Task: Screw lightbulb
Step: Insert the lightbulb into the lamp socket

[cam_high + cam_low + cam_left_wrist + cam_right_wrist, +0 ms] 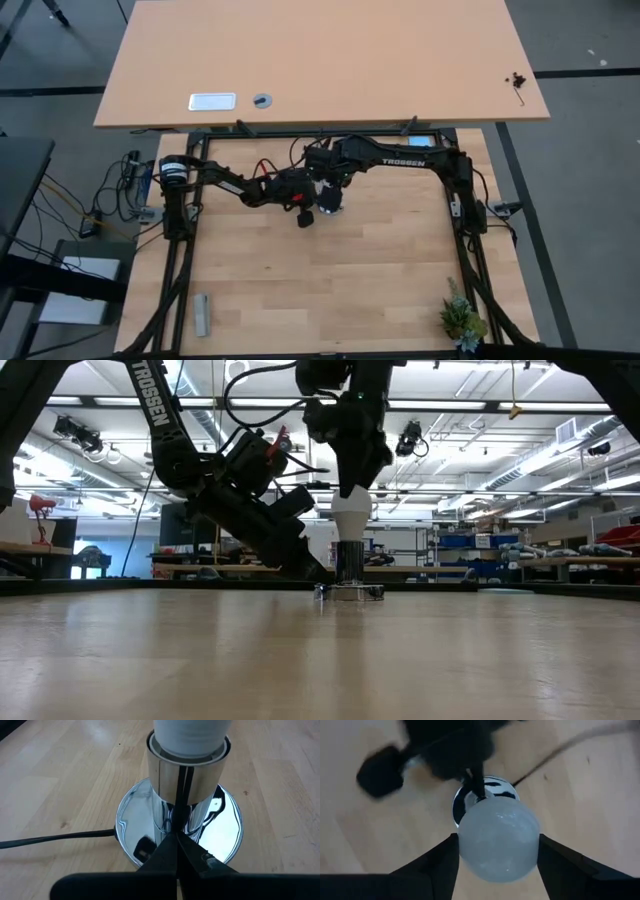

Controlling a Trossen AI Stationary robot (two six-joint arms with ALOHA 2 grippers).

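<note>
1. The lightbulb (351, 512) stands upright with its neck in the silver socket (349, 561). The socket rises from a round shiny base (349, 593) on the worktop (330, 290), near the middle of the far edge.
2. The right hand (498, 857) comes down from above and grasps the lightbulb (498, 845), one dark finger (437, 865) pressed on each side of the frosted globe. In the right wrist view the globe fills the gap between the two fingers, and the mirrored base (485, 795) shows beneath it.
3. The left hand (177, 852) is low at the socket (187, 775), reaching in at a slant from the worktop's left side. Its two fingers meet in a point right against the chrome column just above the base (127, 827); they look clenched together, with no gap between them. Whether the tips pinch anything I cannot tell.
4. In the left wrist view the white neck of the lightbulb (190, 735) sits inside the socket's rim, with a thin dark ring of space showing around it.
5. A black cord (55, 839) runs away from the base across the wood.
6. From above, both arms meet over the socket, and the left hand (305, 215) and right hand (332, 203) are just beside each other.
7. A small grey block (201, 314) lies near the worktop's near left corner, and a small green plant (462, 320) stands at the near right corner, both well apart from the hands.
</note>
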